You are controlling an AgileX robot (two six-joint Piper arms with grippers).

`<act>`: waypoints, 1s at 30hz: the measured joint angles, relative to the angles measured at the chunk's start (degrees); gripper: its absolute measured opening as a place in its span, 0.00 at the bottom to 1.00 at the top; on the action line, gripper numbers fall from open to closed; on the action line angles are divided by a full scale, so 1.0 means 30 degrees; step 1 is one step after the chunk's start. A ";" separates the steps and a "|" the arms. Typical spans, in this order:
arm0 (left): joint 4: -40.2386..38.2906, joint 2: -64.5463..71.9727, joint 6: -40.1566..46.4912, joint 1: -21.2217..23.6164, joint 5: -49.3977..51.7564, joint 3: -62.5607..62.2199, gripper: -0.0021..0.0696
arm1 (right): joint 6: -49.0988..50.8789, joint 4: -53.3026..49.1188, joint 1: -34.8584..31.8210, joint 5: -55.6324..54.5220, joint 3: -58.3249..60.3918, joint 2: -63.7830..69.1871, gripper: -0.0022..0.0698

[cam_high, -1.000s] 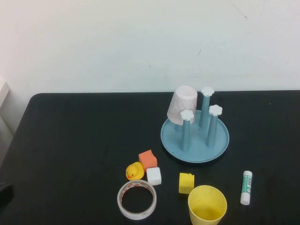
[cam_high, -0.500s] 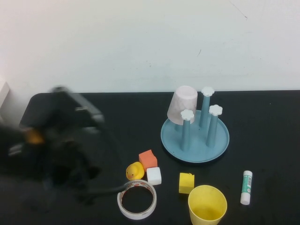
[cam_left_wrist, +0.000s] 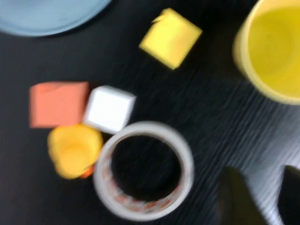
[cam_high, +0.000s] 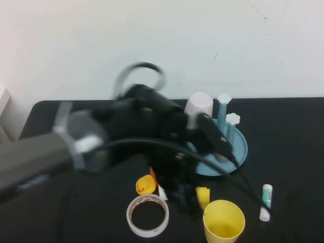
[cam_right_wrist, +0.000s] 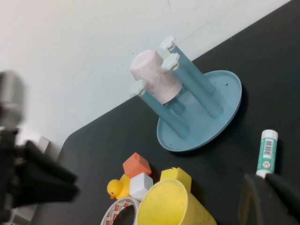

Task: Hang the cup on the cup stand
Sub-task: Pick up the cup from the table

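The yellow cup point(cam_high: 224, 221) stands upright, mouth up, at the table's front edge; it also shows in the left wrist view point(cam_left_wrist: 272, 51) and the right wrist view point(cam_right_wrist: 168, 206). The cup stand point(cam_high: 240, 147) sits behind it, its blue base and pegs partly hidden by my left arm; a pale pink cup point(cam_high: 198, 105) hangs upside down on one peg. My left gripper point(cam_high: 188, 205) hovers, blurred, just left of the yellow cup, open and empty point(cam_left_wrist: 262, 199). My right gripper point(cam_right_wrist: 269, 197) is out of the high view, shut and empty, near the glue stick.
A tape ring point(cam_high: 147, 216), a rubber duck point(cam_high: 145, 185) and a yellow block point(cam_high: 204, 196) lie left of the cup. An orange block point(cam_left_wrist: 58, 103) and a white block point(cam_left_wrist: 108, 108) lie beside the duck. A glue stick point(cam_high: 266, 201) lies to the cup's right.
My left arm has swung from the table's left side across to the middle, now over the small objects and in front of the stand. The cups and stand have not moved.
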 joint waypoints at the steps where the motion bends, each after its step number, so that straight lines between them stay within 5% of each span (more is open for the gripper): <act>1: 0.0000 0.0590 -0.0107 -0.0237 0.0223 -0.0444 0.29 | -0.0079 0.0000 0.0000 0.0000 0.0000 0.0000 0.03; 7: -0.0576 0.3473 -0.2538 -0.0912 0.0443 -0.2515 0.75 | -0.0205 0.0000 0.0000 0.0000 0.0000 0.0000 0.03; 12: -0.0758 0.5268 -0.4700 -0.0912 0.0247 -0.3569 0.79 | -0.0431 0.0000 0.0000 0.0000 0.0000 0.0000 0.03; 19: -0.0879 0.6976 -0.6055 -0.0912 -0.1269 -0.3799 0.65 | -0.0505 0.0000 0.0000 0.0000 0.0000 0.0000 0.03; 23: -0.0669 0.7417 -0.6563 -0.0912 -0.1493 -0.3879 0.44 | -0.0505 0.0000 0.0000 0.0039 0.0000 0.0000 0.03; 26: -0.0491 0.7458 -0.6603 -0.0912 -0.1832 -0.3960 0.18 | -0.0513 0.0000 0.0000 0.0039 0.0000 0.0000 0.03; 30: -0.0469 0.7458 -0.6568 -0.0912 -0.2075 -0.4004 0.06 | -0.0547 0.0000 0.0000 0.0076 0.0000 0.0000 0.03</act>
